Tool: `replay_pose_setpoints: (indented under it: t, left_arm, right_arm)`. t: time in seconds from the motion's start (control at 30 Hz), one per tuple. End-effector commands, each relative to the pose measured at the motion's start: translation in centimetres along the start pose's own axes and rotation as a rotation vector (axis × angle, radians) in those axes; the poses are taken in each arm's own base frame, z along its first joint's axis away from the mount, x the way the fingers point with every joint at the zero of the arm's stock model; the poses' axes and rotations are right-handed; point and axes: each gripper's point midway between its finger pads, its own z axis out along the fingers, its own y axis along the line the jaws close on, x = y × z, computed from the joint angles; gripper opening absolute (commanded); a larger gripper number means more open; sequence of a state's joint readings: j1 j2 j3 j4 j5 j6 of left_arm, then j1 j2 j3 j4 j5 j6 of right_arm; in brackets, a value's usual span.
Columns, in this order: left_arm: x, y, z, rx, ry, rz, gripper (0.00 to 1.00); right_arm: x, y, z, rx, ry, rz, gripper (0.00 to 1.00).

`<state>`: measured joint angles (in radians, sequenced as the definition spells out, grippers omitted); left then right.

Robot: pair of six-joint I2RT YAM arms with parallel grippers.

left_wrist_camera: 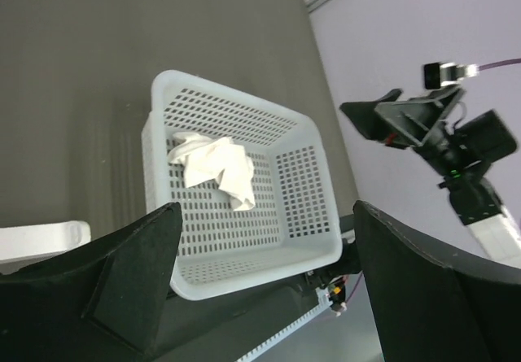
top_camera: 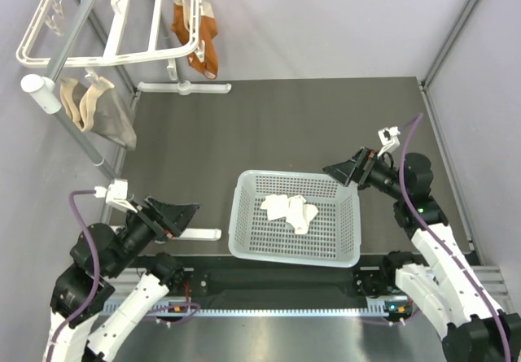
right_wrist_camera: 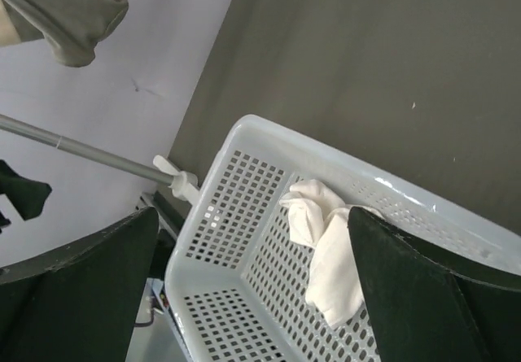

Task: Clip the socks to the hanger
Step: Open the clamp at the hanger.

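White socks [top_camera: 291, 210] bunched in perf. basket [top_camera: 238, 220], basket on dark table [top_camera: 285, 126]

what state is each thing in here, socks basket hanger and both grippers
white socks: crumpled together, lying in the basket, not clipped
basket: upright on the table, holding the white socks
hanger: up on its pole stand
orange-brown socks: hanging from the hanger
beige socks: hanging from the hanger
left gripper: open, empty, beside the basket
right gripper: open, empty, near the basket's far right corner
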<state>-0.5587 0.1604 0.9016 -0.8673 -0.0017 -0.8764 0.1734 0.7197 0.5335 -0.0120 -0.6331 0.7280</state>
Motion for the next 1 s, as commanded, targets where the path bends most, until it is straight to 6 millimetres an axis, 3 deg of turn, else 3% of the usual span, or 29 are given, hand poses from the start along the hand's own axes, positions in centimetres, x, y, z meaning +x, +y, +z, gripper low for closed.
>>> replay_pose_setpoints:
  t: [0.0, 0.1, 0.23, 0.27, 0.33, 0.37, 0.4, 0.43, 0.47, 0.5, 0.53, 0.57, 0.77, 0.97]
  left_arm:
    - [-0.1, 1.5, 0.9, -0.133, 0.044, 0.041, 0.89]
    - [-0.1, 1.8, 1.4, -0.182, 0.081, 0.079, 0.86]
    - [-1.1, 0.8, 1.1, -0.138, 0.038, 0.094, 0.83]
    - [-1.4, 0.5, 1.0, -0.126, 0.028, 0.095, 0.81]
    - [-2.1, -0.1, 0.3, -0.099, -0.009, 0.096, 0.76]
    - [-2.7, -0.3, 0.2, -0.088, -0.039, 0.101, 0.75]
    - [-3.0, -0.5, -0.1, -0.078, -0.062, 0.102, 0.74]
    - [-3.6, -0.7, -0.6, -0.064, -0.096, 0.102, 0.73]
    - [-4.2, -1.0, -0.7, -0.053, -0.129, 0.109, 0.72]
    - [-4.7, -1.3, -1.0, -0.035, -0.156, 0.109, 0.71]
    - [-4.9, -1.5, -1.0, -0.022, -0.167, 0.113, 0.71]
    - [-5.1, -1.8, -1.1, -0.01, -0.176, 0.118, 0.71]
    - [-5.5, -3.6, 0.4, 0.025, -0.142, 0.144, 0.7]
    - [-6.9, -5.9, 1.7, 0.069, -0.149, 0.173, 0.7]
  right_arm:
    - [-0.6, 0.0, 0.5, 0.003, 0.059, -0.102, 1.0]
    - [-1.0, 2.3, 1.8, -0.146, 0.085, -0.107, 1.0]
    - [-3.0, 5.4, 3.7, -0.178, 0.02, -0.205, 1.0]
    - [-3.4, 8.2, 4.1, -0.231, 0.014, -0.261, 1.0]
    - [-3.9, 9.5, 5.6, -0.232, -0.005, -0.299, 0.98]
    - [-3.8, 11.7, 6.5, -0.275, 0.001, -0.351, 0.96]
    - [-4.1, 12.5, 7.2, -0.271, -0.021, -0.38, 0.95]
    - [-3.1, 14.4, 7.6, -0.312, -0.006, -0.414, 0.94]
    - [-3.8, 16.0, 8.1, -0.338, -0.035, -0.475, 0.92]
    - [-3.5, 16.4, 9.3, -0.337, -0.034, -0.495, 0.91]
    - [-2.5, 18.1, 9.6, -0.381, -0.026, -0.522, 0.9]
    - [-3.2, 19.6, 9.8, -0.411, -0.056, -0.562, 0.89]
    - [-3.5, 23.0, 14.1, -0.465, -0.044, -0.568, 0.86]
    - [-3.7, 24.9, 15.7, -0.495, -0.058, -0.607, 0.85]
